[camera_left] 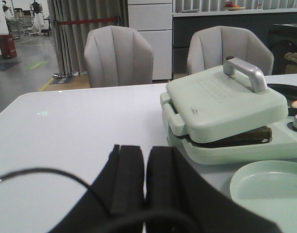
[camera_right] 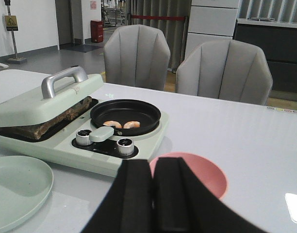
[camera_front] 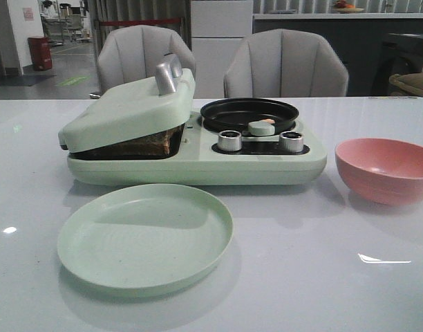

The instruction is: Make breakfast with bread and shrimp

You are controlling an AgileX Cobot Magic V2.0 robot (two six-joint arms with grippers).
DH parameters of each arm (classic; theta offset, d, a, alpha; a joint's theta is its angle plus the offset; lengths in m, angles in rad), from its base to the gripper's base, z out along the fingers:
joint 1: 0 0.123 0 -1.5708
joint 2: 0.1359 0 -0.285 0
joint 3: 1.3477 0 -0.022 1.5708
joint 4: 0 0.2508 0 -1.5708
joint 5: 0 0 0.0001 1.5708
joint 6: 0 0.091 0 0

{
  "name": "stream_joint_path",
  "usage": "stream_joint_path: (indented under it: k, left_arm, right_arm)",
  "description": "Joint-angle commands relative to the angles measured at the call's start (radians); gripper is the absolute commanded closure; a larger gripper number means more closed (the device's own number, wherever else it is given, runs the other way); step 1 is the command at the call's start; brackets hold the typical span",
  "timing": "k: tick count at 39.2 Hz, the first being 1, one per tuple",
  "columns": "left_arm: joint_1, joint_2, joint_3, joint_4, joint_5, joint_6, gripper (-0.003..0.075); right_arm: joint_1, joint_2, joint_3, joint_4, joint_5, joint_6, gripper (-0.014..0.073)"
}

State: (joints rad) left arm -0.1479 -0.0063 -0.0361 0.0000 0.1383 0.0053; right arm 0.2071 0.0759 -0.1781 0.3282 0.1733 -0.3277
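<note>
The bread (camera_front: pixel 155 142) lies clamped under the tilted pale green lid (camera_front: pixel 128 107) of the breakfast maker; only its dark brown edge shows, also in the left wrist view (camera_left: pixel 245 137) and the right wrist view (camera_right: pixel 54 120). Two pinkish-orange shrimp (camera_right: pixel 122 124) lie in the black round pan (camera_front: pixel 249 111) on the maker's right side. My left gripper (camera_left: pixel 145 162) is shut and empty, well above the table to the left of the maker. My right gripper (camera_right: pixel 153 174) is shut and empty, near the pink bowl. Neither gripper shows in the front view.
A pale green plate (camera_front: pixel 145 236) lies in front of the maker. A pink bowl (camera_front: pixel 386 168) stands to the maker's right. Two metal knobs (camera_front: pixel 229 140) and a pale green round knob (camera_front: pixel 262 128) sit on the maker's front. Two grey chairs stand behind the table.
</note>
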Motion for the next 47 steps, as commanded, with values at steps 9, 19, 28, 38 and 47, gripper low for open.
stream_joint_path:
  k: [9,19,28,38,47]
  left_arm:
    - [0.013,-0.017,0.062,0.009,-0.144,0.002,0.0606]
    - [0.015,-0.017,0.062,0.009,-0.129,0.002,0.0606]
    - [0.015,-0.015,0.062,0.009,-0.129,0.002,0.0606]
    - [0.015,-0.015,0.062,0.009,-0.129,0.002,0.0606]
    - [0.015,-0.015,0.062,0.009,-0.129,0.002,0.0606]
  right_arm:
    - [0.004,0.012,-0.028,0.003,-0.082,-0.010,0.0447]
    - [0.004,0.012,-0.028,0.003,-0.082,-0.010,0.0447]
    - [0.004,0.012,-0.028,0.003,-0.082,-0.010,0.0447]
    - [0.004,0.012,-0.028,0.003,-0.082,-0.010,0.0447]
    - [0.004,0.012,-0.028,0.003,-0.082,-0.010,0.0447]
